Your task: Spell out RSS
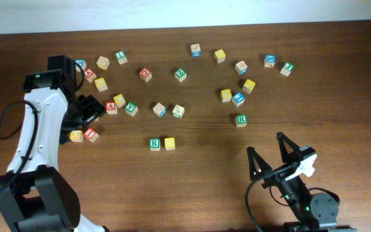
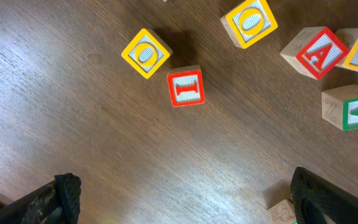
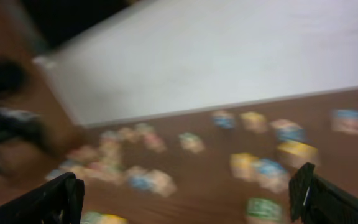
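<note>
Left gripper [image 2: 184, 190] is hovering spread wide by the left edge of the table [image 1: 192, 193], pinching nothing. The red I cube [image 2: 186, 87] and yellow O cube [image 2: 146, 53] are sitting just ahead of its fingers. Neither is a task letter, so I'm reading this as not lined up for a grasp.

Right gripper [image 1: 264, 142] is sitting spread and empty near the front-right corner. Its wrist view is too blurred to read letters.

Green R cube [image 1: 154, 144] and a yellow cube [image 1: 169, 143] are sitting side by side, touching, near the middle of the table and well apart from the scatter. My read is that the word is being laid there, R first, with room being left on the right for the last S.

Loose yellow cubes [image 1: 248, 86] are lying toward the back edge; I can't tell which is the S. A second green R cube [image 1: 241, 120] is lying right of centre, likely spare.
</note>
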